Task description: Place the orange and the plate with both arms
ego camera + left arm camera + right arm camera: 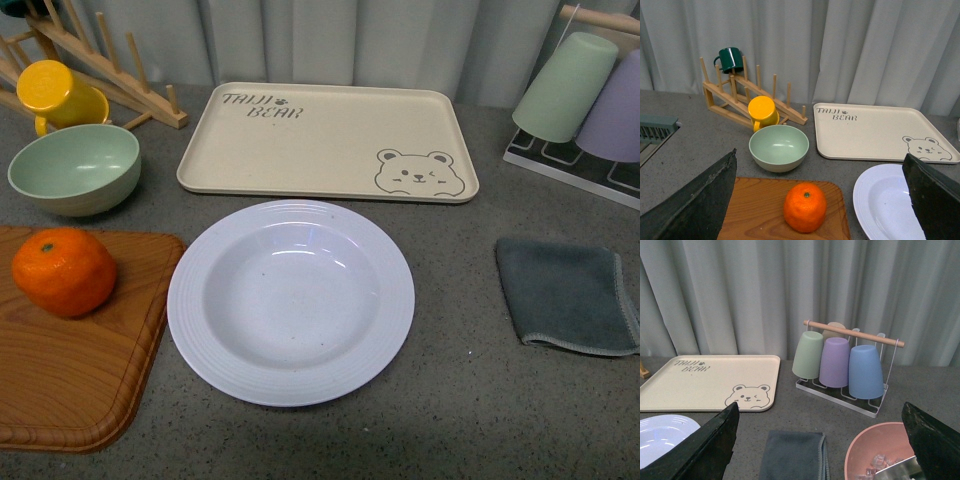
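The orange (64,271) rests on a wooden cutting board (80,380) at the left of the table. In the left wrist view the orange (805,207) lies between the wide-apart black fingers (695,202) of my open left gripper (822,200), which holds nothing. The white deep plate (290,300) sits empty in the middle of the table, with its rim (865,200) showing beside the orange. My right gripper (820,445) is open and holds nothing, held level short of a grey cloth (792,455); an edge of the plate (660,437) shows there. Neither arm appears in the front view.
A beige bear tray (325,140) lies behind the plate. A pale green bowl (75,168), a yellow cup (55,92) and a wooden rack (100,60) stand at the back left. A grey cloth (565,295) and a cup rack (590,110) are on the right. A pink bowl (880,452) sits near the right gripper.
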